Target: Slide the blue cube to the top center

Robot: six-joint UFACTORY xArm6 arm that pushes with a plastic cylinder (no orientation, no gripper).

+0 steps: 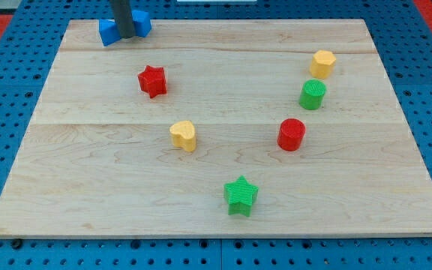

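Tip (pixel 124 36) of my jawless end effector touches blue cube (pixel 111 31) at top left.

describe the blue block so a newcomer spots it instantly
Start at the wooden board and go to its corner at the view's top left. The blue block sits there at the board's edge, partly hidden behind the dark rod, with my tip right in front of it. It is one of two blue pieces; its nearest neighbour of another colour is the red star, below and to the right.

My tip (pixel 125 36) at top-left of wooden board (pixel 88 187), betw two blue blocks (pixel 109 31), (pixel 142 22), shapes unclear, red star (pixel 152 81), yellow heart (pixel 184 136), green star (pixel 241 195) mid-board.
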